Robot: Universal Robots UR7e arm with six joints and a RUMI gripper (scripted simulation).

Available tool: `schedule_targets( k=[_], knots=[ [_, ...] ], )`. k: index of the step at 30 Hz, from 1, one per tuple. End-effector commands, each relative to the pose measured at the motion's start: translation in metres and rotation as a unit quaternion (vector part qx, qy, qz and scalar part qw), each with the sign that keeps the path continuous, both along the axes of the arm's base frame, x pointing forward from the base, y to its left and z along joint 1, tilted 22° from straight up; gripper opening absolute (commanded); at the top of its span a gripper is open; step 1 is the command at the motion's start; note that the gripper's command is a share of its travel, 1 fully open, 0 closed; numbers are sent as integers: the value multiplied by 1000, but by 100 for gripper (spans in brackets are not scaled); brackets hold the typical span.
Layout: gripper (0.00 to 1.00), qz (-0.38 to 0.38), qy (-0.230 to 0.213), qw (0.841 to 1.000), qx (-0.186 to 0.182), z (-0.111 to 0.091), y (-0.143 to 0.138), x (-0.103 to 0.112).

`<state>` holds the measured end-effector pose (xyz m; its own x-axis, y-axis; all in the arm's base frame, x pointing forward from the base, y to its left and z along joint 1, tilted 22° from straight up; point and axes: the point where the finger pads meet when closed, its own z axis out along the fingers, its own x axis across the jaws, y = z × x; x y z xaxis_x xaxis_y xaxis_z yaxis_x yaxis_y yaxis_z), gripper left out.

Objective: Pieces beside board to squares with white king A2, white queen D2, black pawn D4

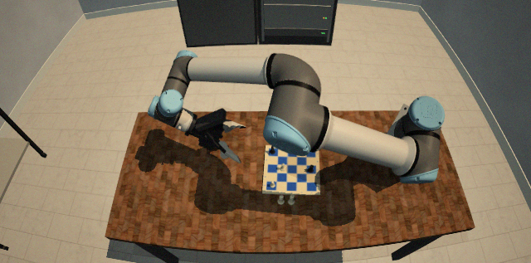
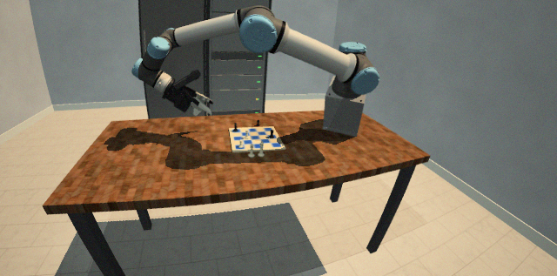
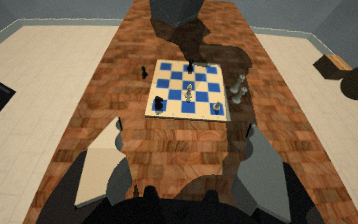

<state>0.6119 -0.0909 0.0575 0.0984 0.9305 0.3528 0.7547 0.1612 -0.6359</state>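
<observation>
The blue-and-cream chessboard [image 1: 315, 190] [image 2: 278, 145] [image 3: 152, 107] lies on the wooden table [image 1: 166, 205] [image 2: 130, 171] [image 3: 180, 145]. Two tall white pieces, the king and queen, stand side by side just off its edge, one [image 1: 281, 200] [image 2: 251, 151] [image 3: 241, 81] beside the other [image 1: 291, 199] [image 2: 261, 151] [image 3: 237, 95]. The black pawn [image 2: 258, 123] [image 3: 144, 72] stands off the opposite edge; the arm hides it in the top view. My gripper [image 1: 237, 143] [image 2: 204, 106] [image 3: 183, 121] is open and empty, in the air well to the side of the board.
On the board stand two black pieces [image 3: 158, 103] [image 3: 190, 65] and two white pieces [image 3: 189, 92] [image 3: 217, 106]. My arm [image 1: 357, 138] reaches over the board's far side. The robot base [image 2: 344, 115] stands on the table. A server rack [image 2: 204, 28] is behind.
</observation>
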Motion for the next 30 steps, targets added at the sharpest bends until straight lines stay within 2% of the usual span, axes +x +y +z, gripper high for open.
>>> schedule_targets(
  k=[1, 11, 13, 15, 28, 30],
  knots=[
    [100, 7, -28, 1000, 4, 5, 4, 1],
    [100, 32, -104, 994, 17, 18, 21, 0],
    [100, 32, -104, 994, 17, 18, 21, 0],
    [100, 39, -122, 992, 20, 21, 25, -1],
    [100, 94, -248, 964, 35, 37, 59, -21],
    [100, 94, -248, 964, 35, 37, 59, -21]
  ],
)
